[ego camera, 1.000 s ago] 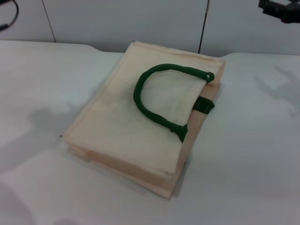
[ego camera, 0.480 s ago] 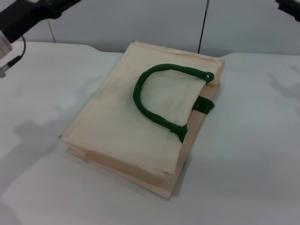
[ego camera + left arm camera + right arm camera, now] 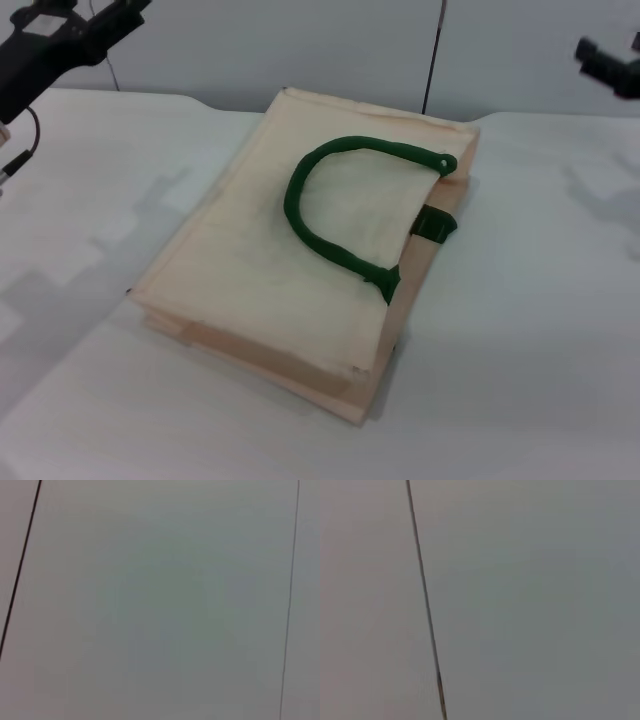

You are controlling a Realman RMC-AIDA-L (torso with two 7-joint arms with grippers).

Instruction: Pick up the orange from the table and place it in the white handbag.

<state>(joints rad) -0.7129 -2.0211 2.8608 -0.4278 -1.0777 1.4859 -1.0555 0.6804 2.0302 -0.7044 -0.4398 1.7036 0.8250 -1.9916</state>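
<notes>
The white handbag (image 3: 320,260) lies flat on the bench (image 3: 520,330), between and below both grippers. The left gripper (image 3: 60,35) and right gripper (image 3: 612,62) are cut off at the head view's upper corners, but their jaws stand open. No orange shows; both wrist views give only blank wall.

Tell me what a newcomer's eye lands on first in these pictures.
The white handbag lies flat in the middle of the table, one dark green handle looped across its top face. The left gripper hangs high at the far left corner and the right gripper at the far right edge, both clear of the bag. No orange shows anywhere.
</notes>
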